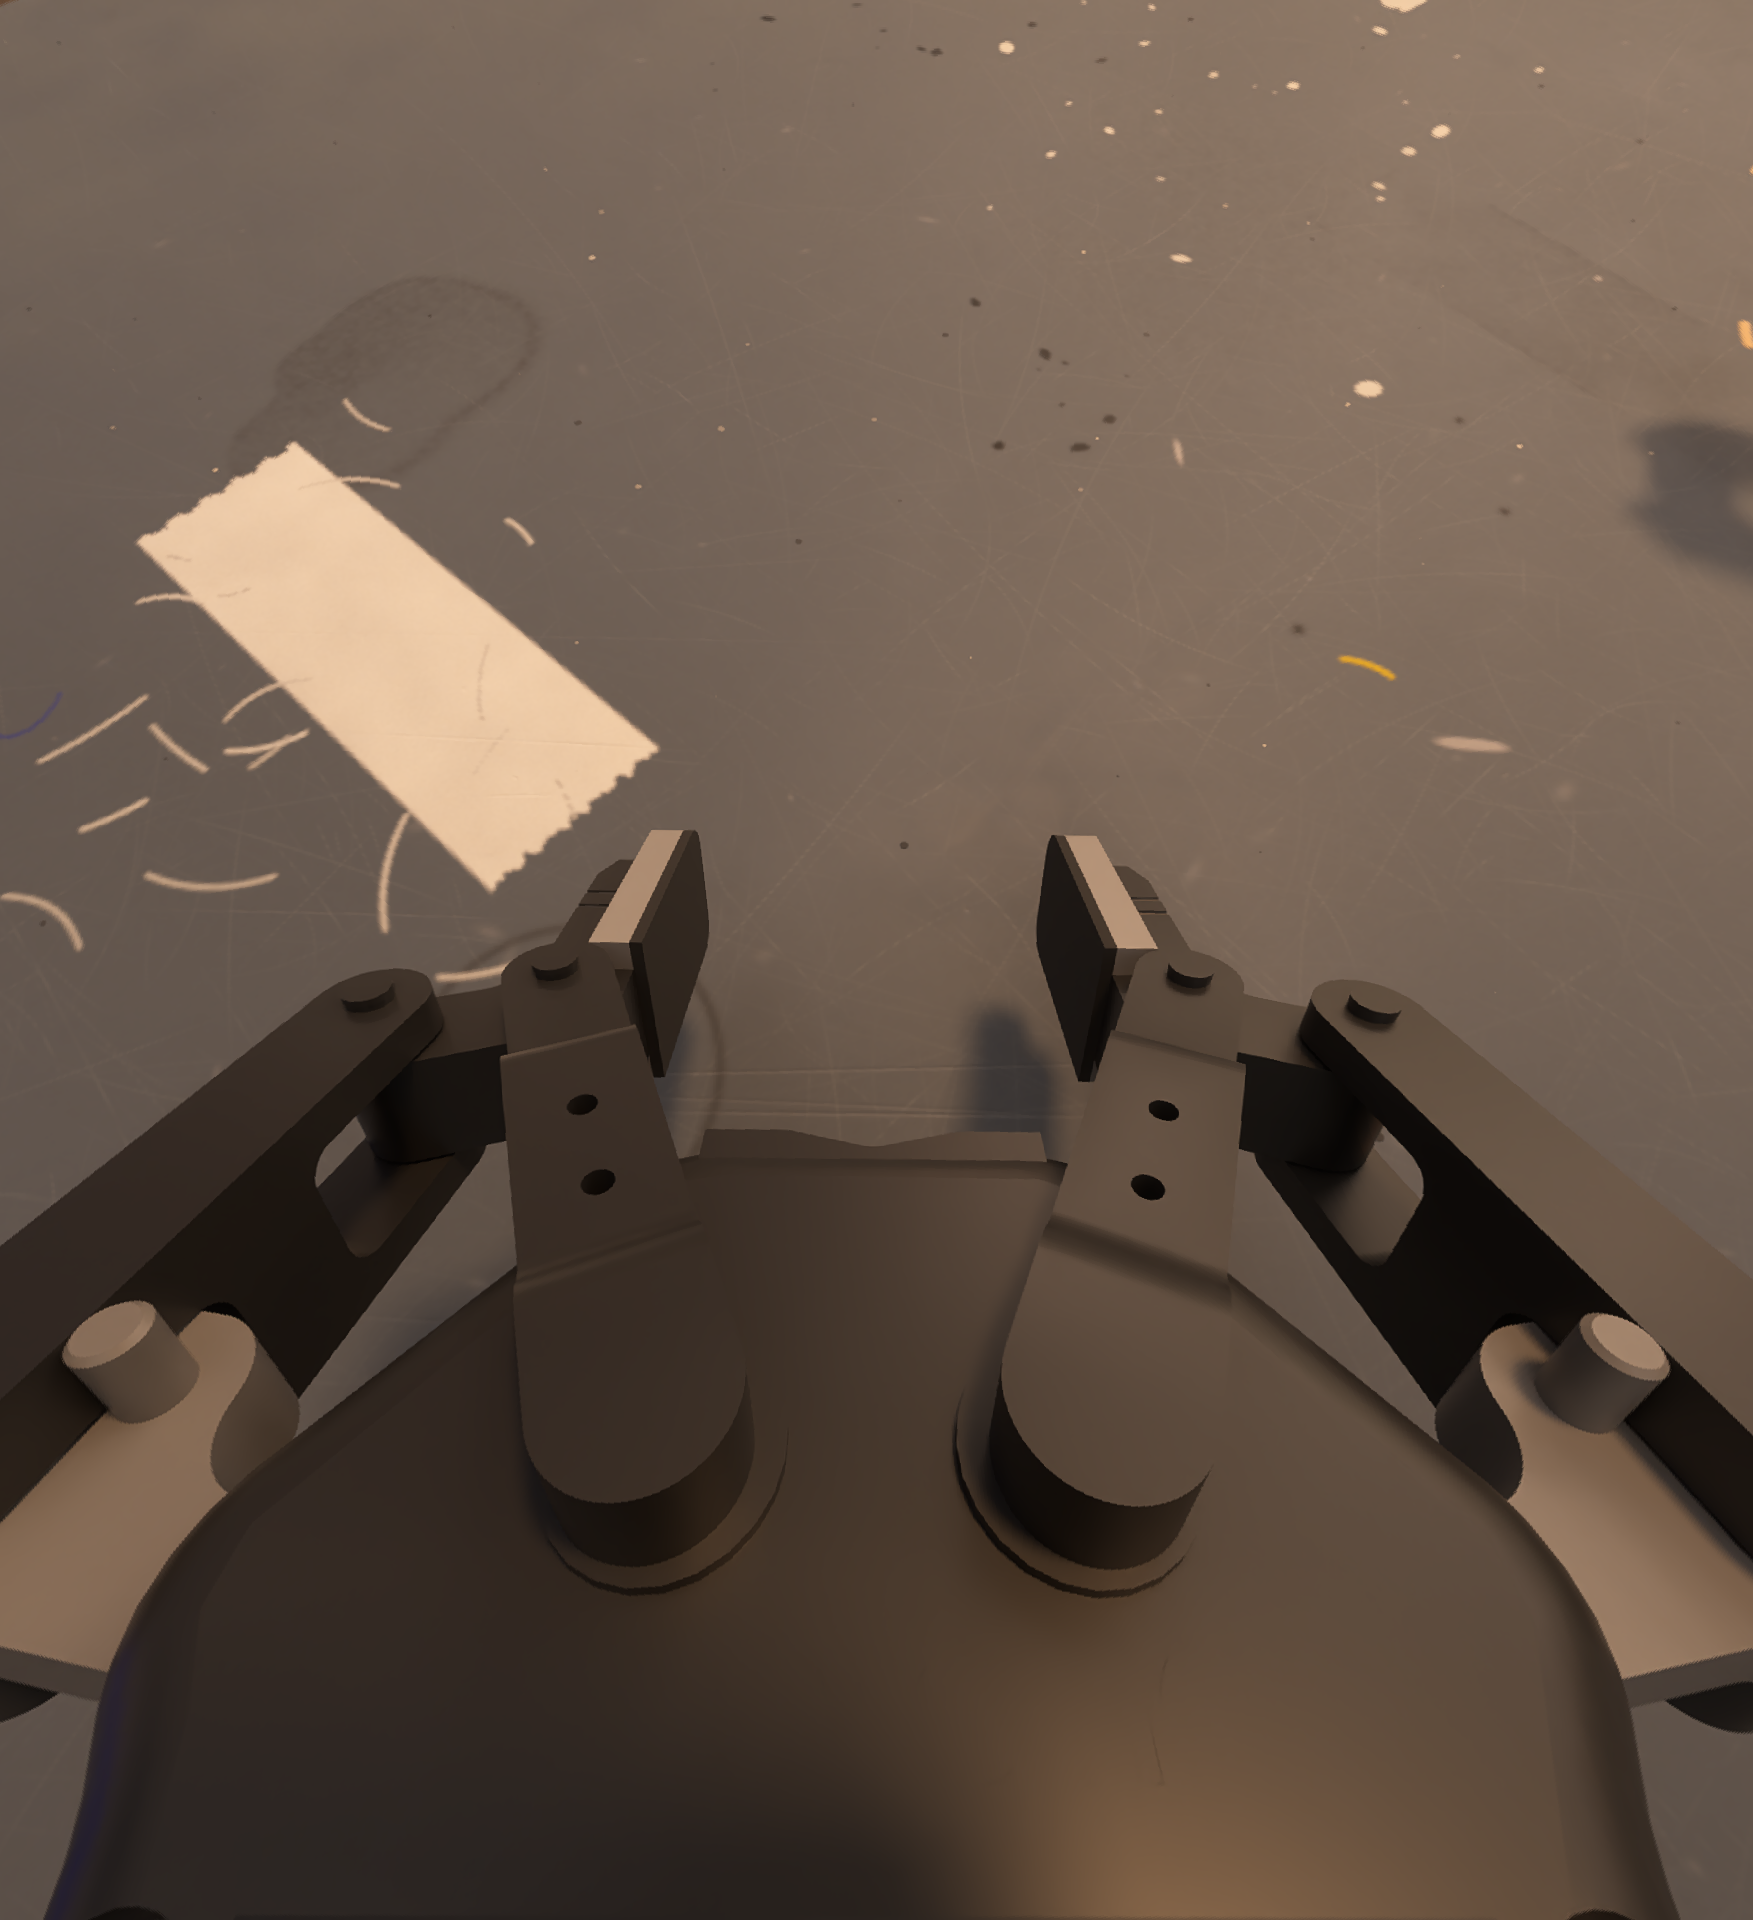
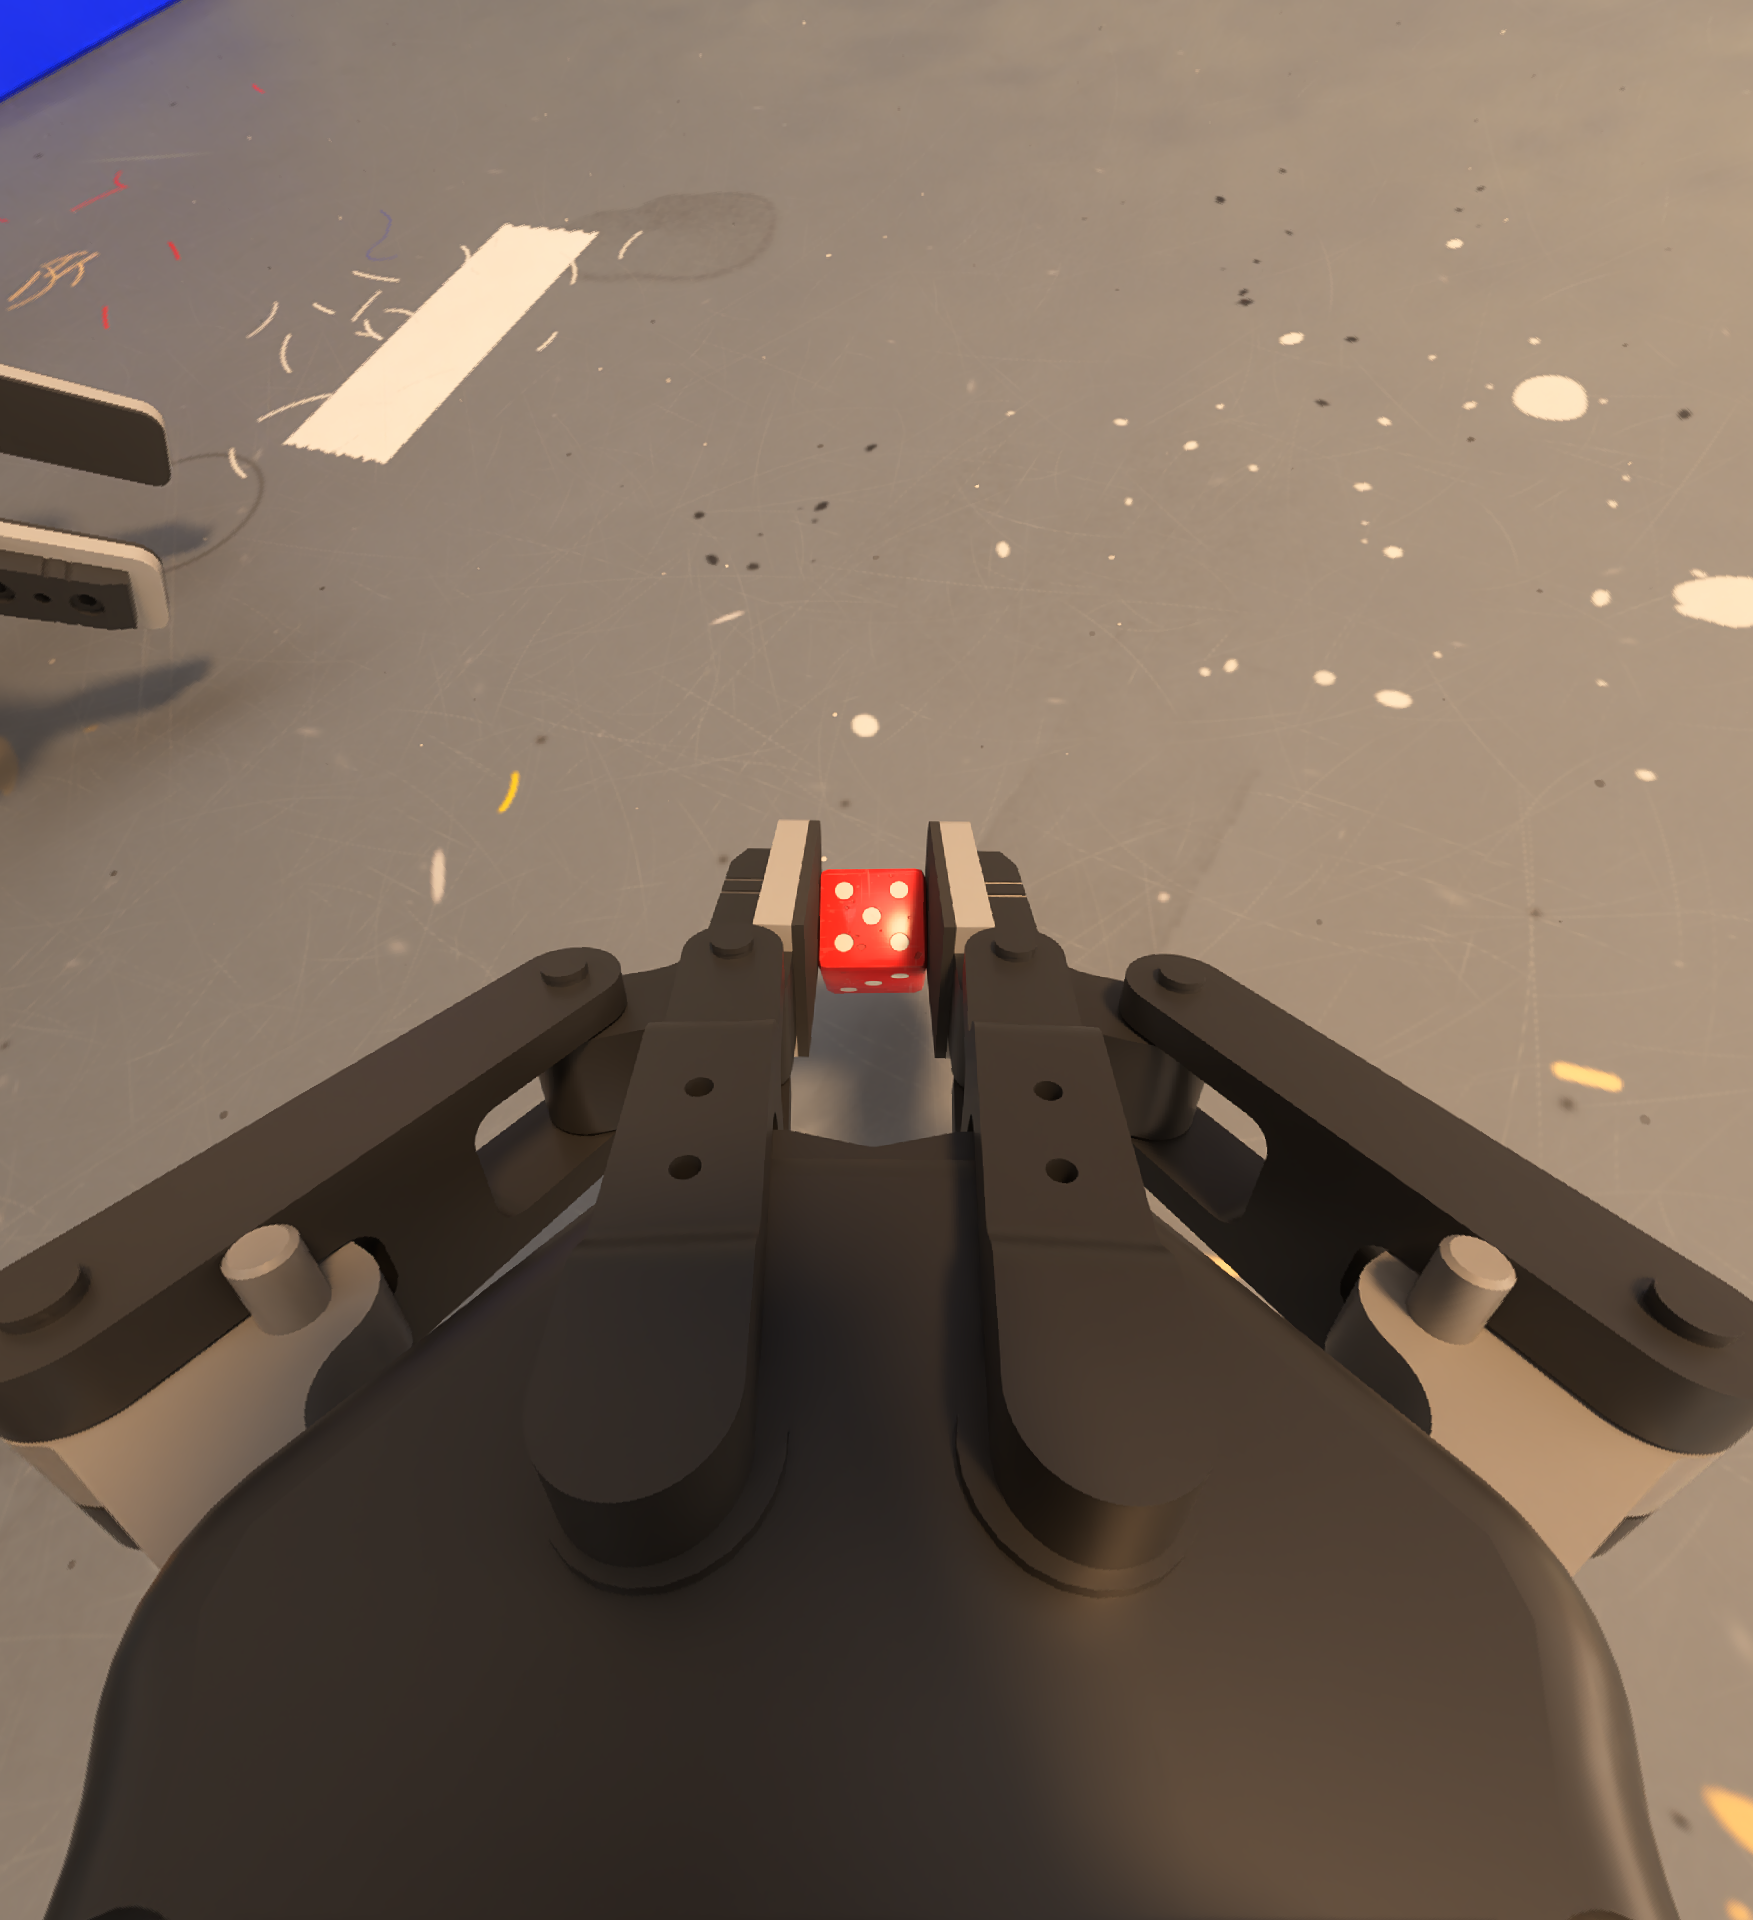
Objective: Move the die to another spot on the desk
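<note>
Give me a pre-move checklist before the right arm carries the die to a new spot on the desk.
1. Die between the right gripper pads: ok, a pad sits flush on each side face.
2. Die clear of the desk: cannot tell from the right wrist view; in the left wrist view it looks lifted, its shadow lying apart.
3. Left gripper out of the way: ok, open, empty, off to the side.
4. Free desk ahead for placing: ok, only paint specks and scratches.
5. Tape strip clear of the path: ok, far left.
</note>
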Controlling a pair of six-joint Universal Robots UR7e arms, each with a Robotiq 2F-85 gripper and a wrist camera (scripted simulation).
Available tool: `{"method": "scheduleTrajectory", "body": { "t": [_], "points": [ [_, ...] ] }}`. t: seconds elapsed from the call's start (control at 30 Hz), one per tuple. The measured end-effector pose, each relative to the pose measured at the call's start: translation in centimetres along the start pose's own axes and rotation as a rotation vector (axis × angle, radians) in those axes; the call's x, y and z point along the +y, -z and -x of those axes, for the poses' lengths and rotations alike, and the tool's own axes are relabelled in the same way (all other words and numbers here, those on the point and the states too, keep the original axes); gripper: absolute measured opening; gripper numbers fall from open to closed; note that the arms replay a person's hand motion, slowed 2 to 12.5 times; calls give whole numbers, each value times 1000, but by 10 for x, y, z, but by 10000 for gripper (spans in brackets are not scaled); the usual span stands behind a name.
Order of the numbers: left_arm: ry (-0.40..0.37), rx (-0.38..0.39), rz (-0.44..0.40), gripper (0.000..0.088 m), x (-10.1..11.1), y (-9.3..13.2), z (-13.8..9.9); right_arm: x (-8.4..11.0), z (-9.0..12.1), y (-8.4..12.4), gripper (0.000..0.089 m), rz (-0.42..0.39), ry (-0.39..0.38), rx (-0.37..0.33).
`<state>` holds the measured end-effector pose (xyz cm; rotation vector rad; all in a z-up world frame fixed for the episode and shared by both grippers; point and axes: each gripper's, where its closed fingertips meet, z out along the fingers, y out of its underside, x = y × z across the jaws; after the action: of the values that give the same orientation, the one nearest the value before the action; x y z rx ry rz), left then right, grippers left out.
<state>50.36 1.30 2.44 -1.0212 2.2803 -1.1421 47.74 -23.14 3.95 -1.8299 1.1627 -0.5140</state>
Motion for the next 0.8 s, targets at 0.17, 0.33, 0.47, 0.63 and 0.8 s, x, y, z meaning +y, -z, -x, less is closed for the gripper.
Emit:
{"method": "scheduleTrajectory", "body": {
  "t": [0.17,0.33,0.47,0.63,0.8],
  "points": [
    [-2,1,-2,573,0,0,0,0,0,0,181,-3,-4,-3],
    [-3,2,-4,573,0,0,0,-1,0,0,181,-5,-7,-5],
    [-4,3,-6,573,0,0,0,-1,0,0,181,-5,-10,-7],
    [-5,5,-9,573,0,0,0,-1,1,0,181,-6,-14,-10],
    [-4,8,-11,573,0,-1,0,-1,1,0,181,-7,-16,-12]
  ]
}}
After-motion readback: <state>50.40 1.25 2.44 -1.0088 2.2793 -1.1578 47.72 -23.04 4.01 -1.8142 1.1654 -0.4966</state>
